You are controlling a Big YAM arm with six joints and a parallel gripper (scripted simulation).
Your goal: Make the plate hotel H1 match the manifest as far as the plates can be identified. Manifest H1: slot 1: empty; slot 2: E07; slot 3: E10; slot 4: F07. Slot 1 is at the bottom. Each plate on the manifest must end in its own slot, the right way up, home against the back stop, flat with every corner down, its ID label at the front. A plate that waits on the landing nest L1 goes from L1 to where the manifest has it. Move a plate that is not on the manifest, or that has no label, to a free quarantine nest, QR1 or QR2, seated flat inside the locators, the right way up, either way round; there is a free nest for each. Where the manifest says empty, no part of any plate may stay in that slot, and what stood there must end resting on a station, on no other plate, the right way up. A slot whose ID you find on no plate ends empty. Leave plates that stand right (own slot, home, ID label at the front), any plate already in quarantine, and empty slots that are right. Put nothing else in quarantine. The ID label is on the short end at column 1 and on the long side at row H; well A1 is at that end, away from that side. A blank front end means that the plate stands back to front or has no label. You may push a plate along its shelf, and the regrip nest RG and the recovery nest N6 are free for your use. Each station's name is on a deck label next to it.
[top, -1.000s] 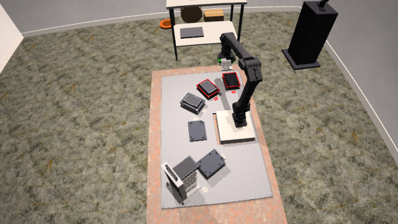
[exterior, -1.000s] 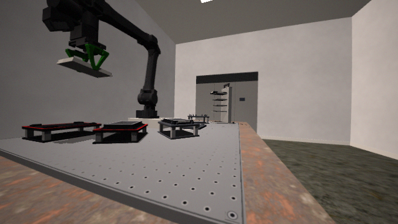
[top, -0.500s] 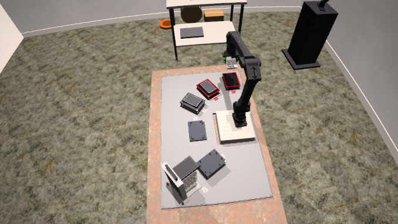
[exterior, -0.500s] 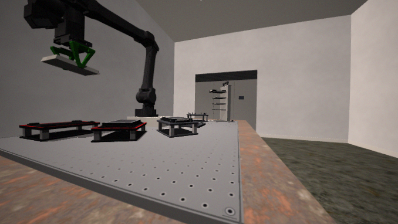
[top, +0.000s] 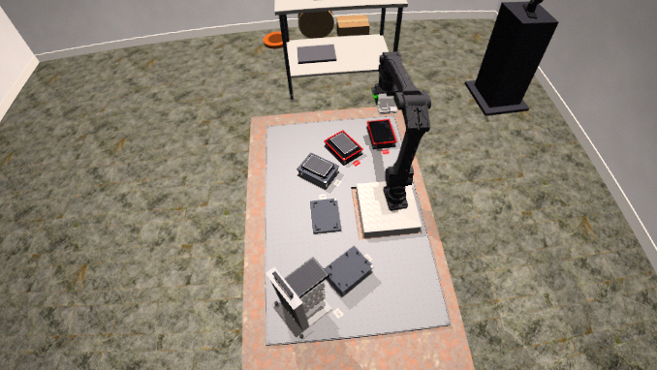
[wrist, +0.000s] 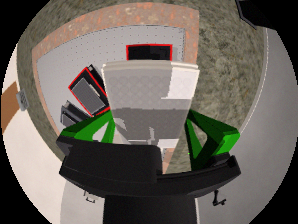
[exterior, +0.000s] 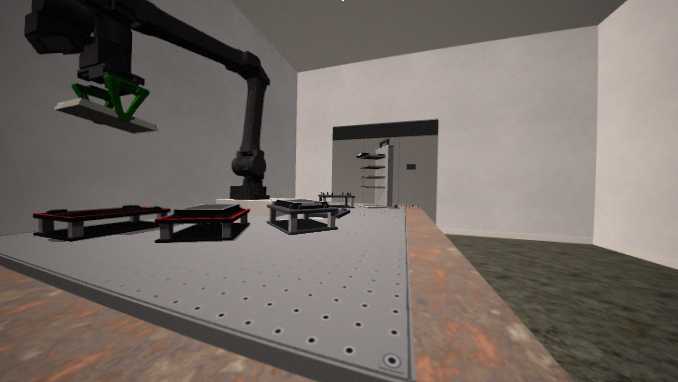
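The gripper (exterior: pixel 111 102) was closed on a pale plate (exterior: pixel 102 116), with its green fingers (exterior: pixel 131 100) standing wide on the two sides of it. The plate hung high in the air, slightly tilted, near the far edge of the bench by the right far corner. In the wrist view the plate (wrist: pixel 149 99) filled the middle between the green fingers, and a red-framed nest (wrist: pixel 150 52) with nothing on it lay below, just beyond the plate's far end.

In the top view this free red-framed nest (top: pixel 382 132) stood near the far right corner of the bench. Beside it, toward the left edge, a second red-framed nest (top: pixel 343 146) already carried a dark plate. A third nest (top: pixel 318 169), further left, also bore a plate. The plate hotel (top: pixel 299 291) stood at the near left corner, well apart from the gripper.
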